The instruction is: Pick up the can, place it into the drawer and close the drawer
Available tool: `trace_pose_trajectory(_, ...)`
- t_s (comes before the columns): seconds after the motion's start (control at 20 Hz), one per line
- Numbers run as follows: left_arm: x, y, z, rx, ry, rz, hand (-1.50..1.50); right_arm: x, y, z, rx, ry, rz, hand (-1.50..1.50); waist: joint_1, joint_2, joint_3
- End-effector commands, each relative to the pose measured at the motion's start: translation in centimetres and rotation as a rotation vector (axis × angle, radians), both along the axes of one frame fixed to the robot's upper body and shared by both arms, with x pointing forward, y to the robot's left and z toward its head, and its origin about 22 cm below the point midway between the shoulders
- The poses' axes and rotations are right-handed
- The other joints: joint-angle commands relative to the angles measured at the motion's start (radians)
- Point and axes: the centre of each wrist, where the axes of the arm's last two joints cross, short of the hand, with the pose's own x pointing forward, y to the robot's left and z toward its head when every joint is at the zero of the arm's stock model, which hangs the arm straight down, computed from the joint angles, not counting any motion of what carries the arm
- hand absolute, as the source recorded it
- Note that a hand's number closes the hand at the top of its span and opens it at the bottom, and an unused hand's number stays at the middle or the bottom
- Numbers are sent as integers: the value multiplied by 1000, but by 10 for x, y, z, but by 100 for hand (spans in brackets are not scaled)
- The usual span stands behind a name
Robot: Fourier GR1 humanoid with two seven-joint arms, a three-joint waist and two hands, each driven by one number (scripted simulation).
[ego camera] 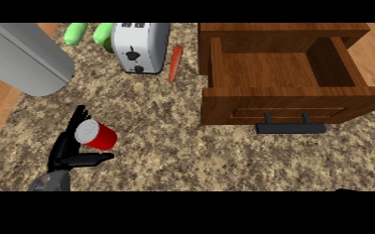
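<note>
Right now I have the left hand at about eight o'clock on the counter, fingers stretched up one side of the red can and the thumb reaching under it, so the hand is spread around the can rather than clamped on it. To do this grasp well, I judge I should close fingers and thumb evenly across the can's body before lifting (it seems to lie tilted, silver end toward the fingers), keeping it from rolling away toward three o'clock. The can sits in the gap between fingers and thumb, touching or just beside them. Further right, at two o'clock, the wooden drawer stands open, its dark handle facing me. My right hand does not show clearly.
</note>
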Motion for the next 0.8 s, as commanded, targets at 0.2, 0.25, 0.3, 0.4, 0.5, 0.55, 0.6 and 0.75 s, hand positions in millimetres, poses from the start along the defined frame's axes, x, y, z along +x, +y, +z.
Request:
trace_pose_trajectory(0.2, 23, -10, 0, -23, 11, -124, -150, 11, -13, 16, -5, -12, -17, -150, -4, 2, -1)
trace_pose_trajectory(0.25, 41, -11, 15, -30, 0, -137, -150, 4, -5, 7, 0, -25, -18, -150, -2, 0, 0)
trace_pose_trajectory(0.3, 28, -22, -5, -48, 4, -128, -150, 19, -9, -7, 10, -11, 11, -150, -8, 4, -1)
trace_pose_trajectory(0.4, 31, -22, 0, -83, 8, -181, 150, -1, 2, 2, -8, -16, -11, -150, -4, 1, 0)
trace_pose_trajectory(0.5, 39, -23, 6, -112, -17, -208, 150, 21, -7, 3, 5, -20, -20, -150, 2, 0, 0)
trace_pose_trajectory(0.55, 38, -18, 4, -130, -35, -195, 150, 11, 6, -2, -10, -16, -5, -150, -4, 2, -1)
trace_pose_trajectory(0.6, 41, -28, 11, -126, -40, -220, 150, 4, -3, 14, 11, -27, -29, -150, 5, -3, 1)
trace_pose_trajectory(0.75, 49, -40, 7, -131, -71, -219, 150, 8, -16, 7, -21, -40, -19, -150, -4, 1, 0)
